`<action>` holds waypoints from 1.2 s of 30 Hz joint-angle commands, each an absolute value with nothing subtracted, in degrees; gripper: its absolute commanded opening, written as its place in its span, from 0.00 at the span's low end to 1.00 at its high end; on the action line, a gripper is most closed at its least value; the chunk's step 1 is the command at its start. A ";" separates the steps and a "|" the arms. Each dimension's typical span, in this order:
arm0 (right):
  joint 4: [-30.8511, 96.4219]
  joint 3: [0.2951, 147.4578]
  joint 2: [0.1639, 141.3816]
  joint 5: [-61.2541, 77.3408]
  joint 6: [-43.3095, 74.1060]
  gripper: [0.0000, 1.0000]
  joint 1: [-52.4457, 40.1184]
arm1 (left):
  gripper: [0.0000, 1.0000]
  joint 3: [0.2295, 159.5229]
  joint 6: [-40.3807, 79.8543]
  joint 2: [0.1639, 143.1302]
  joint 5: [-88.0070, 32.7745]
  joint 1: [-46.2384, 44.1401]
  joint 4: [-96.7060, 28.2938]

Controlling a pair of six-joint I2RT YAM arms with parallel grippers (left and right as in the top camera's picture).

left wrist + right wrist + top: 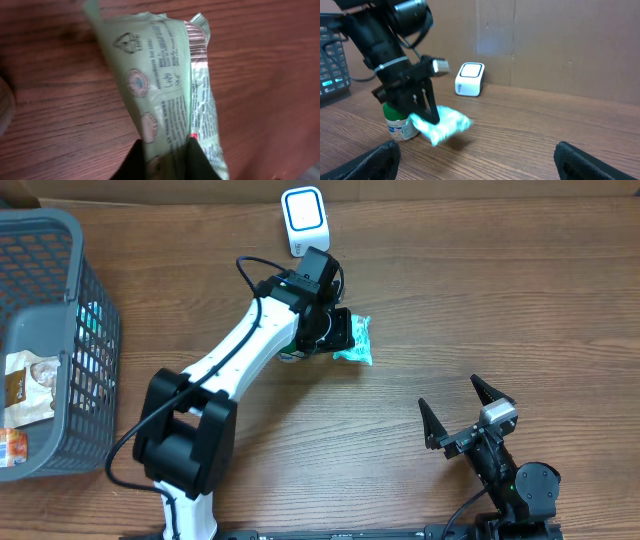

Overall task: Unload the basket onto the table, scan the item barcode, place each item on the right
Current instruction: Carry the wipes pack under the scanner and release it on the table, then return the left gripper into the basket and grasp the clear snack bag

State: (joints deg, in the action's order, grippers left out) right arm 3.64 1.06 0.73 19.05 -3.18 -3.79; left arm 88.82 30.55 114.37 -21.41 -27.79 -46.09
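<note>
"While the left arm (240, 345) reaches toward the far side of the table (500, 290), where is the packet (357, 340)?"
"Clamped in the left gripper (338, 330), just near of the scanner (302, 220) and a little to its right. Seen from the right wrist, it hangs clear of the wood with its shadow below."
"Are the fingers really on it?"
"Yes. The left wrist view shows two dark fingers (132, 162) pressed against the pale green wrapper, one on each side, and the packet runs away from the camera. Small print and round symbols face up, and a red and white strip shows along the right edge. I cannot tell whether a barcode is among them."
"What does the scanner look like?"
"White, with a blue-rimmed face."
"What stands under the arm?"
"A small white and green tub (400, 125), upright, just left of the packet and partly hidden by the gripper."
"And the right gripper (449, 392)?"
"Near right, well apart from the packet, its jaws spread wide over bare wood."
"Anything else?"
"A grey basket (100, 300) at the left edge, with a tan bag (25, 380) inside."
</note>
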 commanded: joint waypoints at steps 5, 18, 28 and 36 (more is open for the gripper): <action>3.27 0.47 0.30 18.70 -2.96 1.00 -3.66 | 0.64 89.60 33.15 114.52 -20.58 -27.66 -45.15; 3.27 0.47 0.30 18.70 -2.96 1.00 -3.66 | 0.66 104.27 23.38 102.08 -20.34 -21.19 -54.15; 3.27 0.47 0.30 18.70 -2.96 1.00 -3.66 | 0.67 107.90 22.70 86.24 -19.70 10.63 -68.79; 3.27 0.47 0.30 18.70 -2.96 1.00 -3.66 | 0.64 105.51 24.88 85.17 -17.41 37.15 -75.02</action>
State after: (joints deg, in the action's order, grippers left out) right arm 3.64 1.06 0.73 19.07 -3.18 -3.79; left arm 107.37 23.77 85.76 -18.22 29.26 -74.67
